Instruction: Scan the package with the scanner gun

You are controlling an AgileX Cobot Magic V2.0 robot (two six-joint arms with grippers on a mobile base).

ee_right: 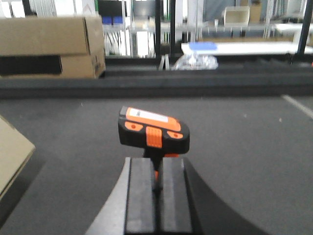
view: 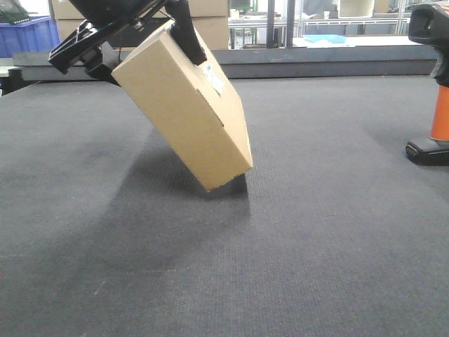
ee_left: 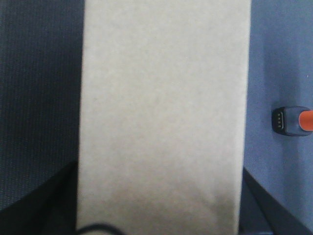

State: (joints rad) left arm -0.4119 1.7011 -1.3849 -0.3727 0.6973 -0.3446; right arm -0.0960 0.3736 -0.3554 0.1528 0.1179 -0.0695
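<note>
My right jaws are closed and empty in front of the orange handle of the scanner gun (ee_right: 153, 133), which stands on the dark surface (view: 316, 246); my left jaws clamp the package (view: 184, 105) by its upper end. It hangs tilted, label face up, with its lowest corner at or just above the surface, well left of the gun.

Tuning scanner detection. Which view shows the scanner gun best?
Right wrist: the scanner gun is centred, head whole, handle partly hidden behind the right gripper. Front view cuts the scanner gun off at the right edge; left wrist shows only its base end.
</note>
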